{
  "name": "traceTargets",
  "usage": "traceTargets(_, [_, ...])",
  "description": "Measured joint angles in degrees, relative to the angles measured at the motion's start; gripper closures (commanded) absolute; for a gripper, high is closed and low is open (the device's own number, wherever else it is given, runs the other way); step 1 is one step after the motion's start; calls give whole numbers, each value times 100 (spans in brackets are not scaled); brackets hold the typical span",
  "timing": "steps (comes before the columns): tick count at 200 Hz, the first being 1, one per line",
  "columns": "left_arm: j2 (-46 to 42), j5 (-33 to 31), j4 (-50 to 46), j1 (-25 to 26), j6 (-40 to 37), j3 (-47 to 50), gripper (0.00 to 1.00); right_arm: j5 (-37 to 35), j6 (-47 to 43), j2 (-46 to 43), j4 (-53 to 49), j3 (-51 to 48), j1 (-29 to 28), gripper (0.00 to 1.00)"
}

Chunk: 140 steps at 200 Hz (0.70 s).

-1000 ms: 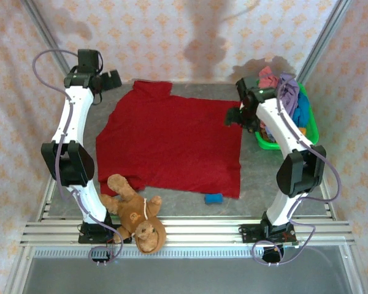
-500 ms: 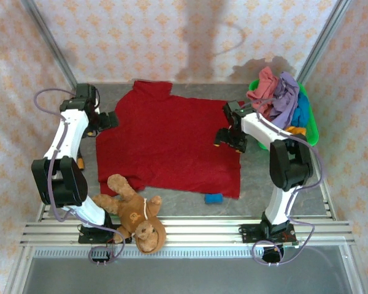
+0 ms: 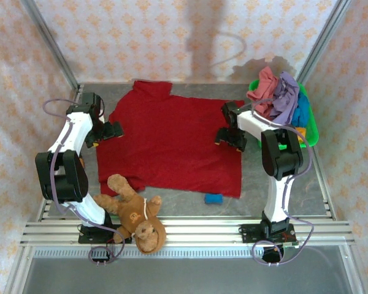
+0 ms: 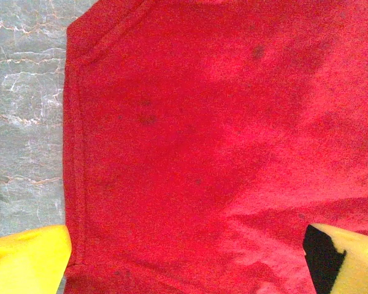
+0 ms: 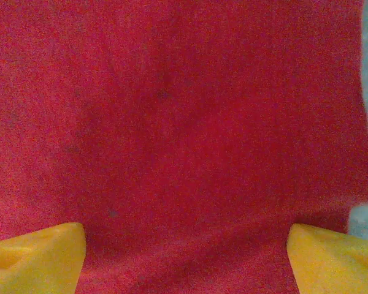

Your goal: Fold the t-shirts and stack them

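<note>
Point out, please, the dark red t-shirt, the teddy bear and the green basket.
dark red t-shirt (image 3: 172, 141), top external view, its middle.
teddy bear (image 3: 135, 214), top external view, its belly.
green basket (image 3: 311, 127), top external view, right rim.

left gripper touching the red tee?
Cannot tell. Left wrist view: left gripper open above the dark red t-shirt near its edge; neither contact nor gap shows plainly.

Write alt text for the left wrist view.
A dark red t-shirt lies flat, its stitched edge running down the left beside a strip of grey table. The left gripper is open over it, yellow fingertips at the bottom corners.
</note>
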<state>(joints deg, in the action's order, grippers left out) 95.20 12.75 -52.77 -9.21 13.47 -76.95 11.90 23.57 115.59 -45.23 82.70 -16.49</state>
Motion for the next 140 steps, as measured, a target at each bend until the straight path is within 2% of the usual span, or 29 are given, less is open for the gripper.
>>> traceTargets(82, [0,-4,-168,-39,2,-31,1,-205,-431,931,-361,1661,354,14])
traceTargets(113, [-4,0,-369,-162,2,-39,2,-162,-575,852,-588,1958,374,16])
traceTargets(128, [-46,15,-470,-221,4,-4,5,-111,-579,662,-789,1950,352,16])
traceTargets(140, [-114,39,-546,-260,31,74,12,-72,-566,356,-935,1843,304,17])
